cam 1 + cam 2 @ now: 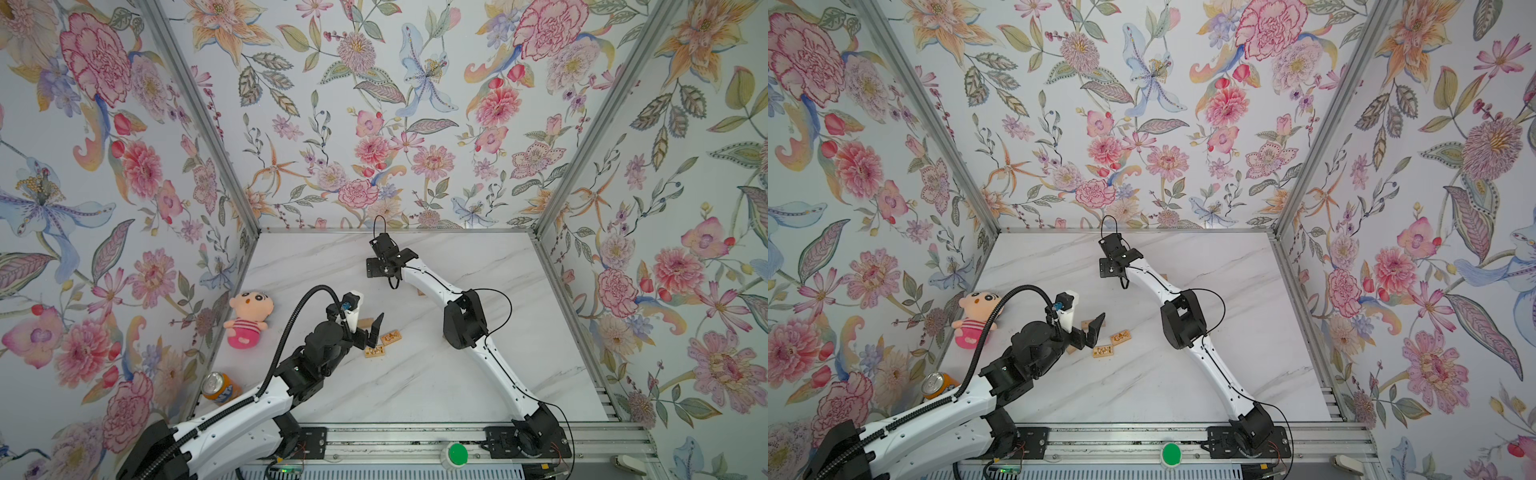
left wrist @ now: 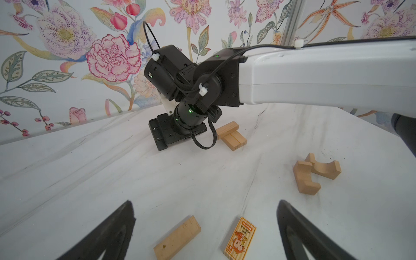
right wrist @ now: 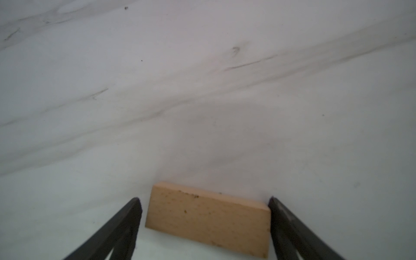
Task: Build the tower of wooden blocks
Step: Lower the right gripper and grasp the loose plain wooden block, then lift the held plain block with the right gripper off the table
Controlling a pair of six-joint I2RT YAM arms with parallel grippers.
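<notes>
Starting at the table's left edge, an orange can and a pink doll sit clear of the work. Next, the left gripper hovers with jaws spread wide and empty above a plain bar and a printed block, which lie flat and apart. Farther right and back, the right gripper reaches down with jaws spread astride another plain block flat on the marble. One finger looks to meet a corner and the other stands just off, so no firm pinch shows. Just beside that wrist sits the tower's start, two bars side by side with one laid across. Two curved pieces rest nearer the right. These blocks look light, stiff and smooth, likely to skid on the slick top. A hold squarely on two opposite flat faces, centred, should keep one level, since a skewed pinch could twist it.
</notes>
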